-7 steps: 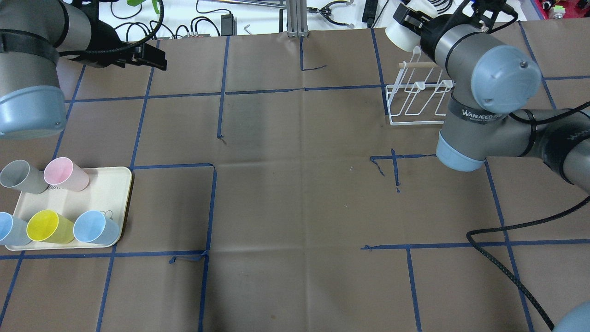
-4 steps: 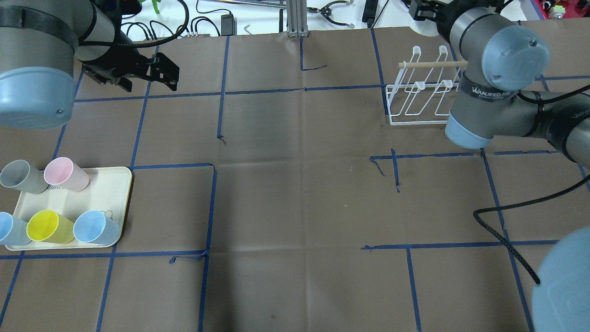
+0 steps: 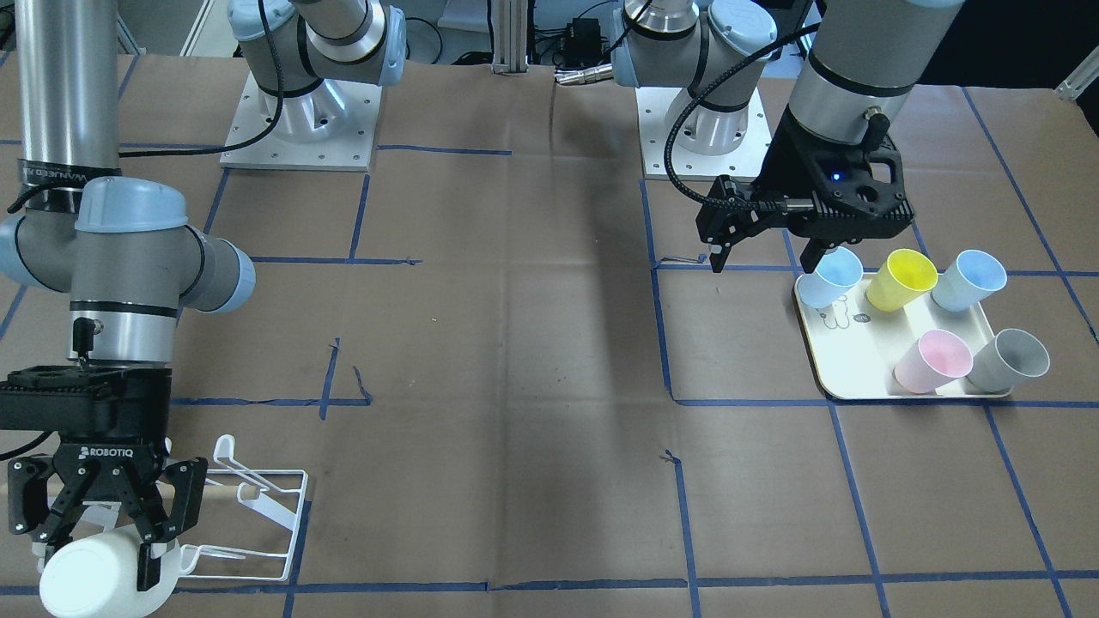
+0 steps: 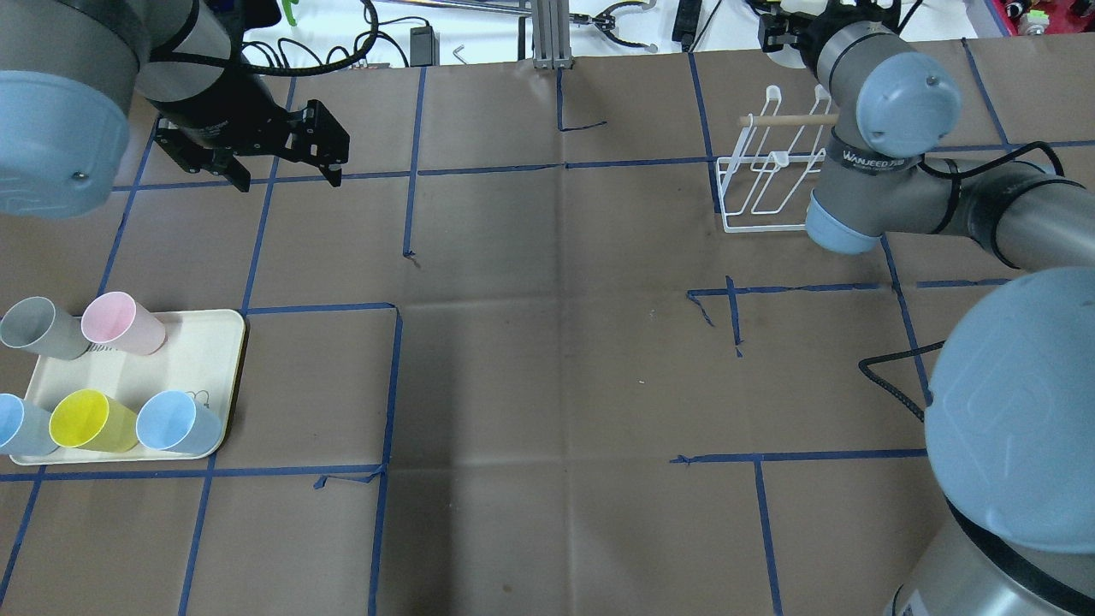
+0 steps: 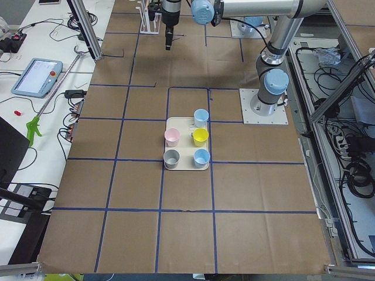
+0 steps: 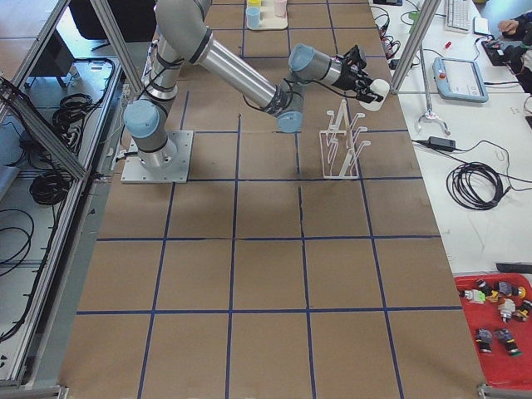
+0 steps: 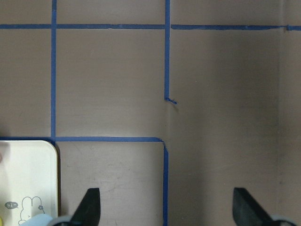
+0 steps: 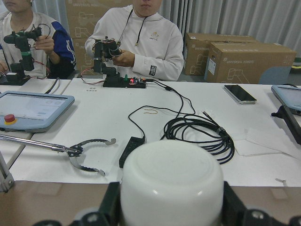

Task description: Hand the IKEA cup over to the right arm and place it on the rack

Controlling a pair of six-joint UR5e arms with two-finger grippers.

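The right pincer (image 3: 99,558) is clenched on a white IKEA cup (image 3: 86,584), one finger on each side of it, and the cup lies on its side across the jaws, clear of the desk (image 3: 515,386). From the wrist view the cup (image 8: 171,183) fills the gap between the fingers, with a white bench and two seated people beyond it. The right arm (image 4: 881,103) reaches to the far right corner of the desk, so the cup hangs over the far edge, just past the far end of the rack (image 4: 770,184). The side view shows it higher than the rack's (image 6: 341,145) prongs. The white wire rack stands upright on the brown paper, its wooden dowel (image 4: 787,121) lying across the far prongs. Well apart, on the left half of the desk, the left pincer (image 4: 287,167) is released and empty, its fingers (image 7: 89,207) spread wide and pointing down above the paper. It hovers just beyond the far corner of the cream tray (image 4: 188,351). On the tray stand a pink cup (image 4: 120,321), a grey cup (image 4: 34,325), a yellow cup (image 4: 85,419) and two light-blue cups (image 4: 175,421).
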